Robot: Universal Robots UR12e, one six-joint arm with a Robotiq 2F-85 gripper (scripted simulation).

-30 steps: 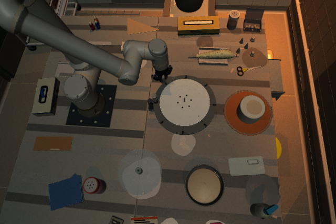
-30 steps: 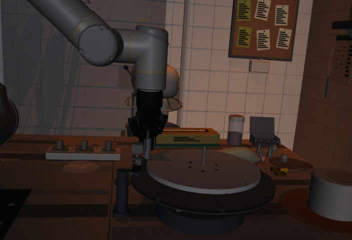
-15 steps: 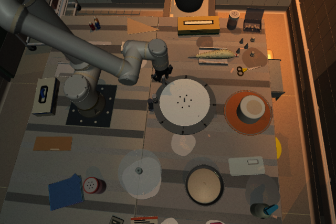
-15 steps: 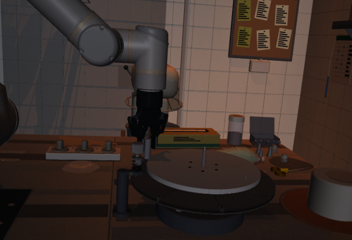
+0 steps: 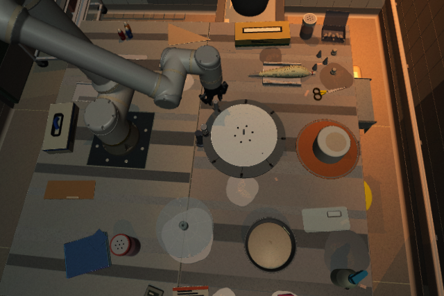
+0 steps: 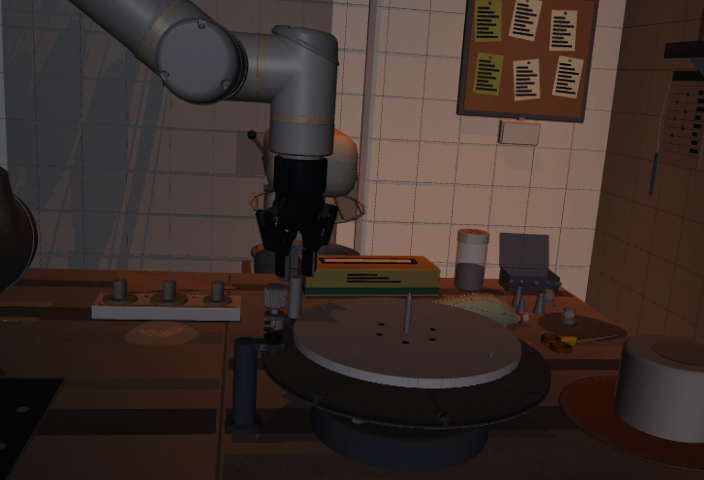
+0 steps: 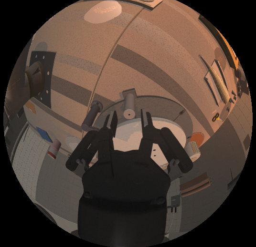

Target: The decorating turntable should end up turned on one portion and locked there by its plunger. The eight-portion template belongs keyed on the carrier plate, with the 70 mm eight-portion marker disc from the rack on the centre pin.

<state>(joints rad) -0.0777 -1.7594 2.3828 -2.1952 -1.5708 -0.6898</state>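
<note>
The decorating turntable [image 5: 244, 138] sits mid-table, a pale carrier plate [image 6: 407, 344] on a dark notched ring, with a thin centre pin [image 6: 407, 312] rising from it. An upright grey handle peg [image 6: 295, 296] stands at the ring's rear left edge, and my gripper [image 6: 295, 270] hangs open just above it, holding nothing [image 7: 129, 117]. The knurled plunger knob [image 6: 274, 295] sits on a post bracket [image 6: 244, 382] at the ring's left. The marker disc rack [image 6: 165, 306] lies further left with three discs on pegs. A translucent round template [image 5: 184, 228] lies on the near table.
Behind the turntable a yellow box [image 5: 262, 33] and a shaker jar [image 5: 308, 26] stand at the table's rear. A cake on an orange board [image 5: 327, 147] sits right of the turntable. A round pan [image 5: 270, 244] lies in front, and my arm's base [image 5: 120, 138] is left.
</note>
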